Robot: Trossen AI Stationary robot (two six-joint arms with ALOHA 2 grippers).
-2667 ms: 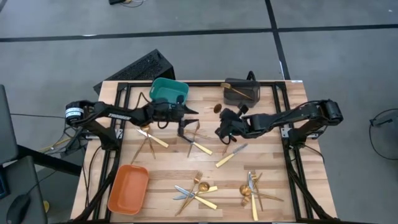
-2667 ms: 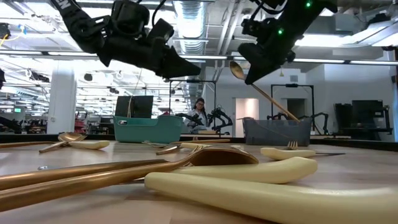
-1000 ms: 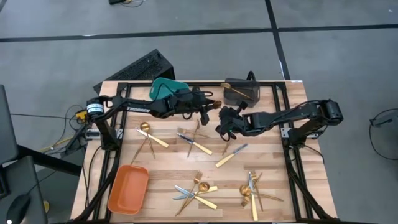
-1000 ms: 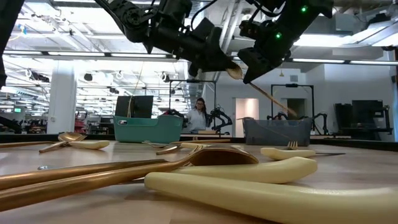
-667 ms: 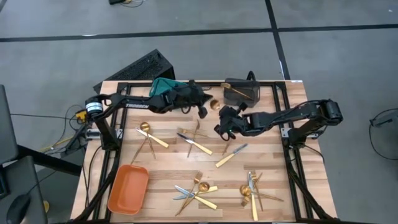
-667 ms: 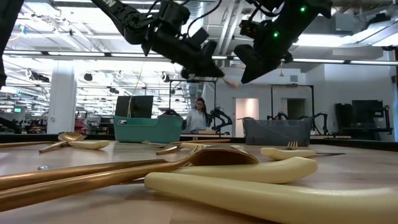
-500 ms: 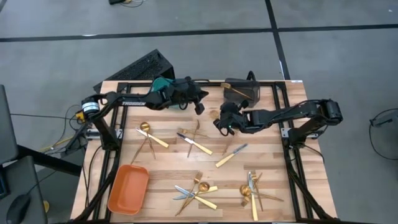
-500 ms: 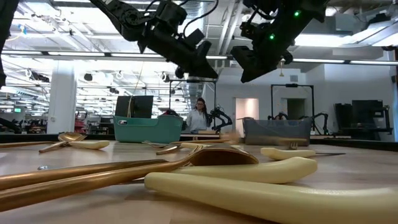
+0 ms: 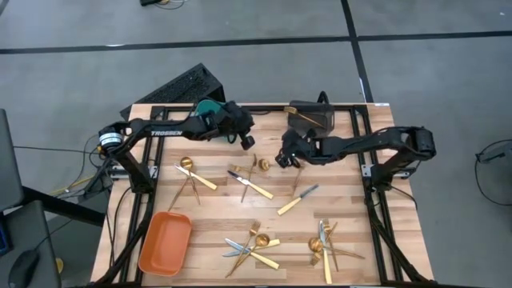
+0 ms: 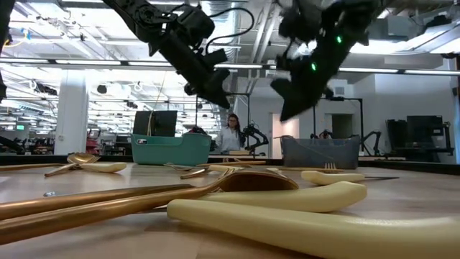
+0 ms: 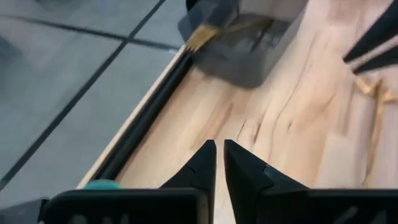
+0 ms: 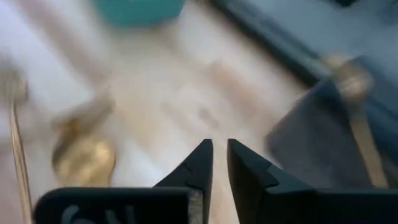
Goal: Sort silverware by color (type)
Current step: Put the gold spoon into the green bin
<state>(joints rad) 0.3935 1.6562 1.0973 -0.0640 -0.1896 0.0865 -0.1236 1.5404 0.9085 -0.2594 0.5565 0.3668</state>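
Gold and pale-handled silverware lies scattered on the wooden table (image 9: 336, 208). A gold spoon (image 9: 262, 164) lies flat near the table's middle, between my two grippers; its bowl (image 12: 84, 158) shows in the right wrist view. My left gripper (image 9: 245, 142) hangs shut in the air just left of the spoon, in front of the teal bin (image 9: 210, 110), with nothing between its fingers (image 11: 219, 152). My right gripper (image 9: 282, 158) hangs just right of the spoon, its fingers (image 12: 219, 152) a small gap apart and empty. A gold piece (image 9: 302, 118) leans in the dark grey bin (image 9: 314, 120).
An orange bin (image 9: 166, 242) sits at the near left. Silverware heaps lie at the near middle (image 9: 254, 244) and near right (image 9: 324, 244). Knives (image 9: 298, 198) (image 9: 250, 184) and a spoon with a knife (image 9: 192, 176) lie mid-table. Black rails (image 9: 376, 200) run along both sides.
My right gripper held a gold spoon aloft while my left gripper came up to it. The spoon has dropped and now lies on the table between them. My left gripper has drawn back toward the table's left edge; my right gripper has sunk a little, toward the far edge.
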